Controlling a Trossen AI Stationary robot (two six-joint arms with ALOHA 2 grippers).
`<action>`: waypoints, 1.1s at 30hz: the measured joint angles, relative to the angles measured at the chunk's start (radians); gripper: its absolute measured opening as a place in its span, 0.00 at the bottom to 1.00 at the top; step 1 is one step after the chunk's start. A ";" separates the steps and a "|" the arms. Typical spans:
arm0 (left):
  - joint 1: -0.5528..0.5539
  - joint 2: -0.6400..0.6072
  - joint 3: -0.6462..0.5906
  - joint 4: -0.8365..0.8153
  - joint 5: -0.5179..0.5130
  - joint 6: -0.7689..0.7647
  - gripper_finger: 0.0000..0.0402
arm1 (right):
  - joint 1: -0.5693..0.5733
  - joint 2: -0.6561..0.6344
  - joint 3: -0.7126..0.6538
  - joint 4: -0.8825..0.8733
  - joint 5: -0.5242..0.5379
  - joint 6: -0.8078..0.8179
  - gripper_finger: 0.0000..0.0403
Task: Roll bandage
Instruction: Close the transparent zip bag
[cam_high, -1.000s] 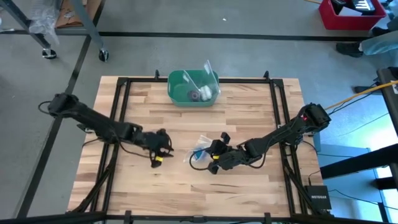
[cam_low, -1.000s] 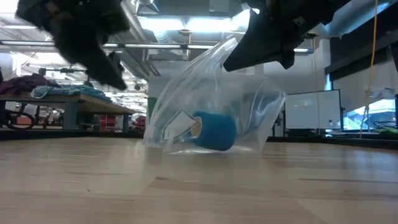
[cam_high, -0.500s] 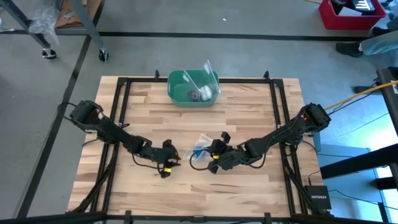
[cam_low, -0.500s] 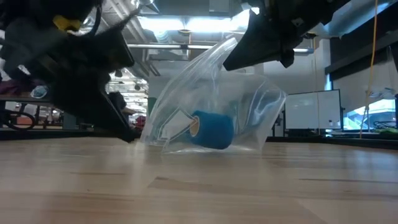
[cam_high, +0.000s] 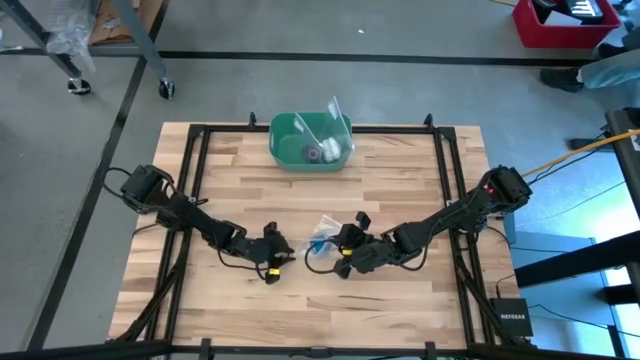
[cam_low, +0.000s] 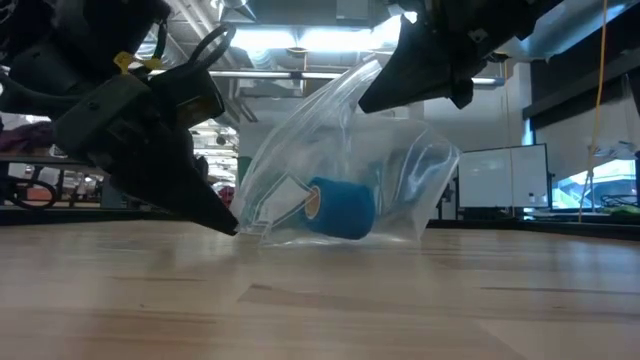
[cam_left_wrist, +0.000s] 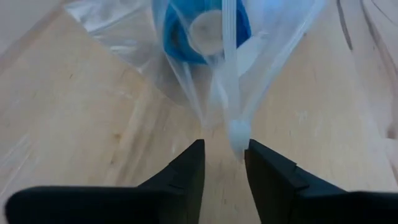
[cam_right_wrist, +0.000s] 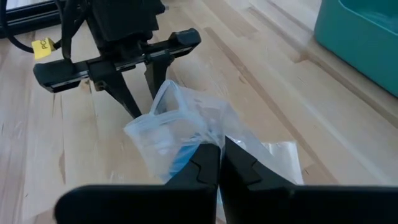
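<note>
The bandage (cam_low: 340, 209) is a small blue roll lying on its side inside a clear plastic zip bag (cam_low: 330, 170), which stands on the wooden table (cam_high: 400, 300) near its middle. My right gripper (cam_right_wrist: 216, 150) is shut on the bag's upper part. My left gripper (cam_left_wrist: 222, 149) is low over the table at the bag's left side and open. Its fingertips sit just short of the end of the bag's zip strip (cam_left_wrist: 238, 133). The high view shows the left gripper (cam_high: 283, 256) and the bag (cam_high: 322, 238) close together. My left gripper's one fingertip (cam_left_wrist: 254, 149) is right beside the zip strip's end; whether it touches I cannot tell. My right gripper pinches the bag's clear plastic at its top (cam_right_wrist: 211, 134) between its two fingers, slanting down from the table's right. The bag stands raised under it, its bottom (cam_low: 330, 238) on the table, with the roll inside.
A green bin (cam_high: 310, 141) holding a clear bag and small items stands at the table's far edge, in the middle. Black frame rails (cam_high: 195, 180) run along the table's left and right sides. Bare wood lies along the near edge.
My left gripper has come down and moved toward the table's right and near edge, up to the bag's left corner, tipping its fingers nearer to level. My right gripper and the bag have kept still.
</note>
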 joint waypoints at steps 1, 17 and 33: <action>0.000 0.000 0.000 -0.001 0.000 0.004 0.25 | 0.000 0.000 0.000 0.001 0.000 0.000 0.01; 0.000 -0.059 0.000 -0.044 -0.066 0.138 0.00 | 0.001 0.000 0.000 -0.001 -0.020 0.011 0.01; -0.004 -0.581 0.086 -0.852 0.024 0.179 0.00 | 0.000 -0.017 0.037 -0.047 -0.196 -0.003 0.14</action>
